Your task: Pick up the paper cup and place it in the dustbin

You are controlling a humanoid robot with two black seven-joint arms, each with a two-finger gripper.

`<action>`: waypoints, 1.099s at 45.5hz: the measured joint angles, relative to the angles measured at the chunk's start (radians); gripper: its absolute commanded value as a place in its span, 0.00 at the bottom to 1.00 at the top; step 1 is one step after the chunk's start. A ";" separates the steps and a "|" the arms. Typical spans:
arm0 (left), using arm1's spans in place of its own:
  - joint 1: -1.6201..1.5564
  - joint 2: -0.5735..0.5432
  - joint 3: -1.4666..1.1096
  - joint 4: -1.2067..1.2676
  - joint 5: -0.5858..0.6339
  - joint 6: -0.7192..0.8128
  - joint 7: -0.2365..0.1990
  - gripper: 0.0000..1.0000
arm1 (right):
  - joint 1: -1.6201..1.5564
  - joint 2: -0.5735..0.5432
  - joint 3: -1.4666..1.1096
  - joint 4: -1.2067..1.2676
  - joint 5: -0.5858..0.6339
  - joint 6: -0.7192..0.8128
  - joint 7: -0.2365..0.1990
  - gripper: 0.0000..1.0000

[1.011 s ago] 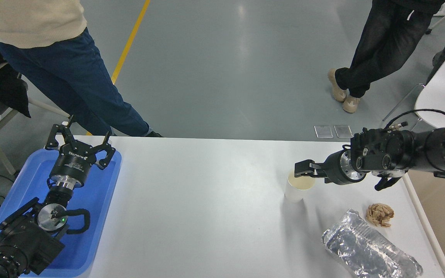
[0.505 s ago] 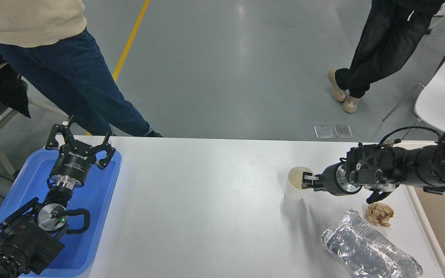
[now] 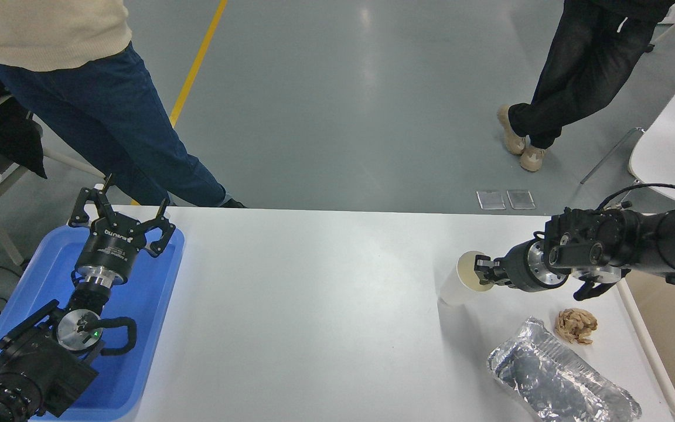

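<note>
The white paper cup is on the right half of the table, tilted with its mouth turned toward the right. My right gripper comes in from the right edge and is shut on the cup's rim, one finger inside the mouth. The cream-beige dustbin stands off the table's right edge; only its rim and part of its inside show. My left gripper is parked open over the blue tray at the lower left.
A crumpled silver foil container and a small brown crumpled scrap lie at the front right of the table. A blue tray is at the left. Two people stand beyond the far edge.
My right gripper closed on the cup's rim and pulled to the right; the cup went from upright to tilted, its mouth now facing the gripper.
</note>
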 measured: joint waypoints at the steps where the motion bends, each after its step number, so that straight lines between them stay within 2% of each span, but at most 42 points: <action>1: 0.000 0.000 0.000 0.000 0.000 0.000 0.000 1.00 | 0.013 -0.002 -0.004 0.012 -0.001 0.005 0.000 0.00; 11: 0.000 0.000 0.000 0.000 0.000 0.000 0.000 1.00 | 0.220 -0.018 -0.072 0.179 -0.025 0.127 0.002 0.00; 27: 0.001 0.000 0.000 0.000 0.000 0.000 -0.001 1.00 | 0.575 -0.061 -0.154 0.291 -0.096 0.459 0.002 0.00; 50: 0.002 0.001 0.000 0.000 0.000 0.000 -0.001 1.00 | 0.891 -0.164 -0.205 0.315 -0.157 0.555 0.002 0.00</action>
